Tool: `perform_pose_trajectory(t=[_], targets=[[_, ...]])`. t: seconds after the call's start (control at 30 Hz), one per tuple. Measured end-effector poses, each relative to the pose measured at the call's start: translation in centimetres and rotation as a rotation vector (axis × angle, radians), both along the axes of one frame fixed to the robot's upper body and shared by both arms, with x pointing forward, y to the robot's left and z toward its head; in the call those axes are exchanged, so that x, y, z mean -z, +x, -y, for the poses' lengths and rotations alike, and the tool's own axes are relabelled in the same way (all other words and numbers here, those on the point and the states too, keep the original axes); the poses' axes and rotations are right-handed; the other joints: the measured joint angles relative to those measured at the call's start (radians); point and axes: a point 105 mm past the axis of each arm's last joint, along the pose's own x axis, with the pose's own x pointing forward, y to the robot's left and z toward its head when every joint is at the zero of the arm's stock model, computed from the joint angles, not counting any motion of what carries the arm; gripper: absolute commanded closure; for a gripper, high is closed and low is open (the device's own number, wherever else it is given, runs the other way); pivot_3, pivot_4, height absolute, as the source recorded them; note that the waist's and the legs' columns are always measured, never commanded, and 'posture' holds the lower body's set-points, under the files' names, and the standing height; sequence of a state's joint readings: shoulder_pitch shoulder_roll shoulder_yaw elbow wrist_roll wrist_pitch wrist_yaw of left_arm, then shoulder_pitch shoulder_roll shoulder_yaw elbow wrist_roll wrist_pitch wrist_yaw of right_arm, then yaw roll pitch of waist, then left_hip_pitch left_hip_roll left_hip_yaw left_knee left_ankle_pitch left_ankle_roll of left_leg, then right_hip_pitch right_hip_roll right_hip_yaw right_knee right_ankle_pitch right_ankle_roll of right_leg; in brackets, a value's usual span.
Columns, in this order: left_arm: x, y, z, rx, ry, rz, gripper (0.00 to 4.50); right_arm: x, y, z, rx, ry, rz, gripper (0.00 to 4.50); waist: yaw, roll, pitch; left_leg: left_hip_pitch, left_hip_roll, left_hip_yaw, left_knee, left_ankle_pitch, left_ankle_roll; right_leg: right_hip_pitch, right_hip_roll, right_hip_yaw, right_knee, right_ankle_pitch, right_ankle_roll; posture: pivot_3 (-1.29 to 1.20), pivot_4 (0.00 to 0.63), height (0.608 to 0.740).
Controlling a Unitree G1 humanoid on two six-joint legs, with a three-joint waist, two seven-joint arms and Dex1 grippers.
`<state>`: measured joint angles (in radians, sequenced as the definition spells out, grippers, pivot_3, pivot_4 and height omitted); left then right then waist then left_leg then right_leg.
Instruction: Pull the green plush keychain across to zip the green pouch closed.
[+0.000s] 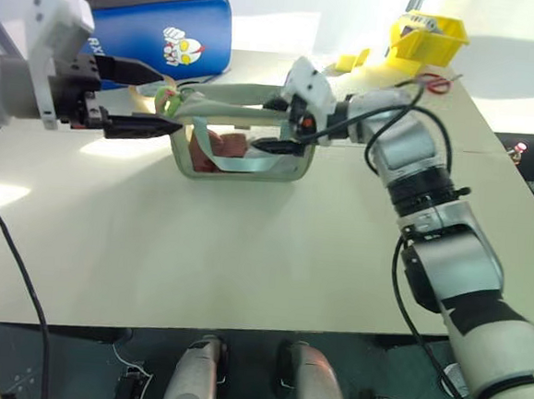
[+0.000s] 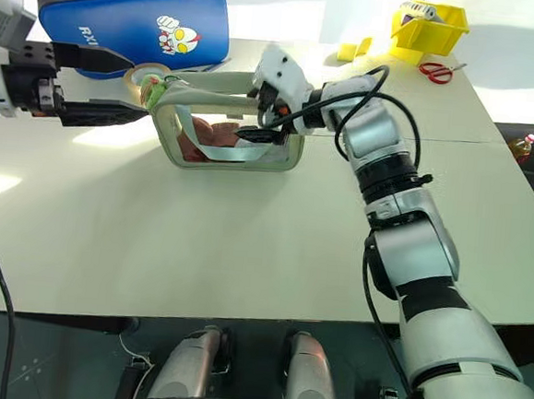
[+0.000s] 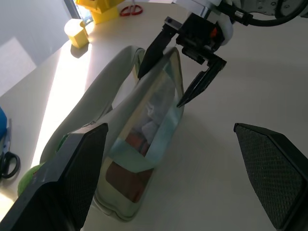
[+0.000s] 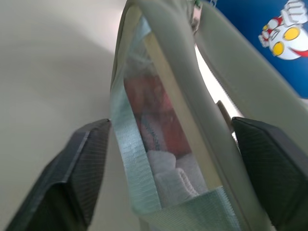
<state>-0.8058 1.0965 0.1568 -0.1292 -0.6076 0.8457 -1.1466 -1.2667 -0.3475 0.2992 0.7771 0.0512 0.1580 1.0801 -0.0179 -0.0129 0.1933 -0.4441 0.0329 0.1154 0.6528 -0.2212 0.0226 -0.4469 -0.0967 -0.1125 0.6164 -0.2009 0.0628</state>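
Your pouch (image 2: 230, 137) stands on the counter (image 2: 245, 244), soft and floppy, so expect it to sag. The right pincer (image 3: 185, 72) straddles its right end, jaws apart, gripping nothing. The light, squashy keychain (image 2: 152, 92) sits at the left end beside the wide-open, empty left pincer (image 2: 109, 85); pinch its ring there.

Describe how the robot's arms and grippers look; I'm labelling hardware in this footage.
Both arms have silver-grey shells with black joint bands and loose black cables. The right gripper has a white housing with an orange spot and two slim black pointed fingers. The left gripper has a white block housing, black fingers and textured dark pads.
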Motion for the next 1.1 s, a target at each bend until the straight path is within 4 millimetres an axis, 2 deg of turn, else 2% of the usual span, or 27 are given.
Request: perform_pose_trajectory(t=[0.17,0.37,0.47,0.53,0.57,0.67,0.73,0.87,1.03,1.1], targets=[[0.2,-0.1,-0.4,-0.022,-0.013,-0.002,0.0,-0.2,0.5,-0.1,-0.004,-0.042,0.052,4.47,-0.002,0.0,0.0,0.0,0.0,-0.001,0.0,0.002,-0.003,0.0,0.001,0.0,0.0,0.0,0.0,0.0,0.15,0.74],[0.0,-0.1,-0.5,-0.04,-0.011,0.003,0.0,-0.9,0.0,-0.4,-0.043,-0.068,0.079,4.47,-0.002,0.0,0.0,0.0,0.0,-0.001,0.0,0.002,-0.004,0.0,0.001,0.0,0.0,0.0,0.0,0.0,0.15,0.74],[-0.2,-0.1,-1.1,-0.063,-0.016,0.007,0.0,-2.7,-1.2,-0.5,-0.077,-0.074,0.107,4.47,-0.001,0.0,0.0,0.0,0.0,-0.001,-0.001,0.003,-0.004,0.0,0.001,0.0,0.001,0.0,0.0,0.0,0.15,0.74],[0.0,-0.1,-1.3,-0.071,-0.018,0.003,0.0,-3.1,-2.5,-0.3,-0.102,-0.09,0.105,4.47,0.003,0.0,0.0,0.0,0.0,-0.001,-0.001,0.003,-0.004,0.0,0.001,0.0,0.001,0.0,0.0,0.0,0.15,0.74],[0.0,-0.1,-1.4,-0.074,-0.019,0.002,0.0,-2.8,-3.0,-0.2,-0.094,-0.094,0.079,4.47,0.004,-0.001,0.0,0.0,0.0,-0.002,0.0,0.002,-0.004,0.0,0.001,0.0,0.001,0.0,0.0,0.0,0.15,0.74],[0.0,-0.1,-1.4,-0.076,-0.019,0.004,0.0,0.0,-4.6,-0.3,-0.046,-0.105,-0.083,4.47,0.005,-0.001,-0.001,0.0,0.0,-0.002,0.001,0.001,-0.003,0.001,0.0,0.0,0.002,0.0,0.0,0.0,0.15,0.74],[0.0,-0.1,-1.4,-0.075,-0.018,0.009,0.0,0.9,-5.8,0.2,-0.026,-0.119,-0.122,4.47,0.006,-0.001,0.0,0.0,0.0,-0.002,0.001,0.0,0.0,0.001,0.0,0.0,0.002,0.0,0.0,0.0,0.15,0.74],[0.5,0.0,-1.5,-0.082,-0.012,0.0,0.0,1.6,-7.5,0.4,0.026,-0.099,-0.191,4.47,0.004,-0.001,-0.001,0.002,0.0,-0.003,0.001,0.0,-0.001,0.001,0.0,0.0,0.003,0.0,0.0,0.0,0.15,0.74],[0.9,-0.1,-1.4,-0.081,-0.014,-0.01,0.0,1.1,-7.6,0.7,0.192,0.023,-0.318,4.47,0.005,-0.001,-0.001,0.001,0.0,-0.003,0.001,0.001,-0.001,0.001,0.001,0.0,0.003,0.0,-0.001,0.0,0.15,0.74],[0.8,0.0,-1.4,-0.079,-0.017,-0.006,0.0,0.7,-7.6,0.1,0.248,0.079,-0.384,4.47,0.005,-0.001,-0.001,0.001,0.0,-0.003,0.001,0.001,-0.001,0.0,0.001,0.0,0.003,0.0,-0.001,0.0,0.15,0.74]])
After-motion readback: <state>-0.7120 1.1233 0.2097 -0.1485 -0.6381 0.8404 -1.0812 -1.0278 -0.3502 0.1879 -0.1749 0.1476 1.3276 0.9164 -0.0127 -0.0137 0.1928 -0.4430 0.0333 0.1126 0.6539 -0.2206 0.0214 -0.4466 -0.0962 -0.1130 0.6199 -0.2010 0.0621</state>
